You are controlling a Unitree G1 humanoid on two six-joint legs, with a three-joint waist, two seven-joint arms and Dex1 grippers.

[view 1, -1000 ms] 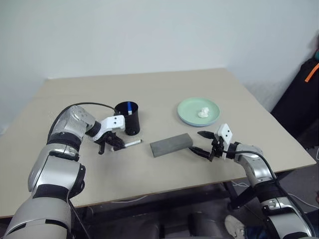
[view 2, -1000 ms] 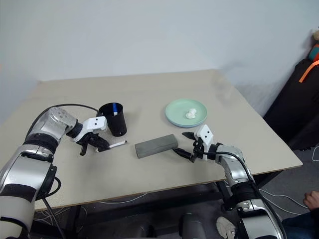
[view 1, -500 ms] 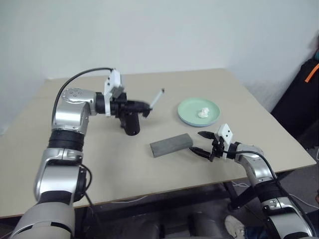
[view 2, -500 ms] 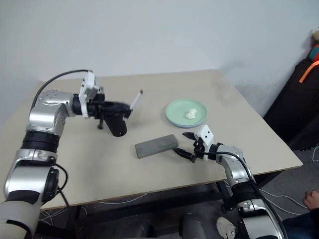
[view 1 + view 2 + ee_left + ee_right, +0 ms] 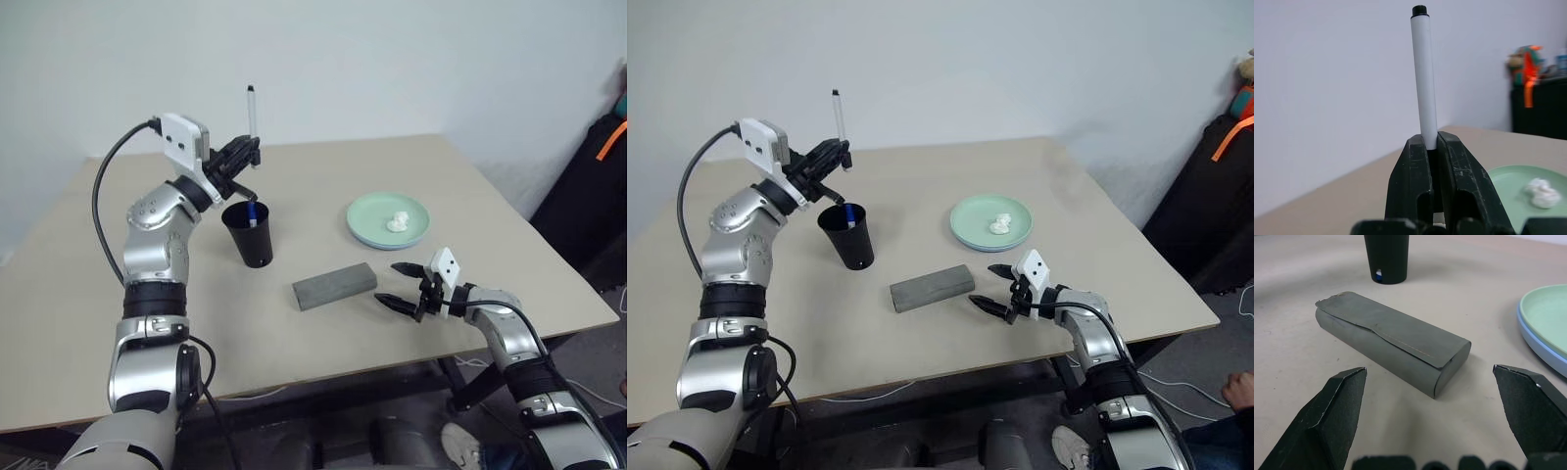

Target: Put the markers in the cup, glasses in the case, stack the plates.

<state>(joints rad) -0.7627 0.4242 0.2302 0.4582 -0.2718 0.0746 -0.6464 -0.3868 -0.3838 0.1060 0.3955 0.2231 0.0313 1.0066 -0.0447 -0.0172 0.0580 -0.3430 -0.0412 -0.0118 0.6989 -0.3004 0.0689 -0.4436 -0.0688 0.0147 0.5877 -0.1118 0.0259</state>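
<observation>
My left gripper is shut on a white-barrelled marker, holding it upright just above and behind the black cup. In the left wrist view the marker rises from between the closed fingers. A blue-capped marker stands inside the cup. The grey case lies shut at the table's middle. A mint green plate rests on a light blue plate. My right gripper is open, just right of the case, with nothing in it. The glasses are out of view.
A small white lump sits on the green plate. The table's front edge runs close below my right gripper. A dark bag with an orange strap stands off the table at the far right.
My left arm has lifted the marker from the tabletop beside the cup to above the cup's rim and turned it upright. The right arm has stayed still.
</observation>
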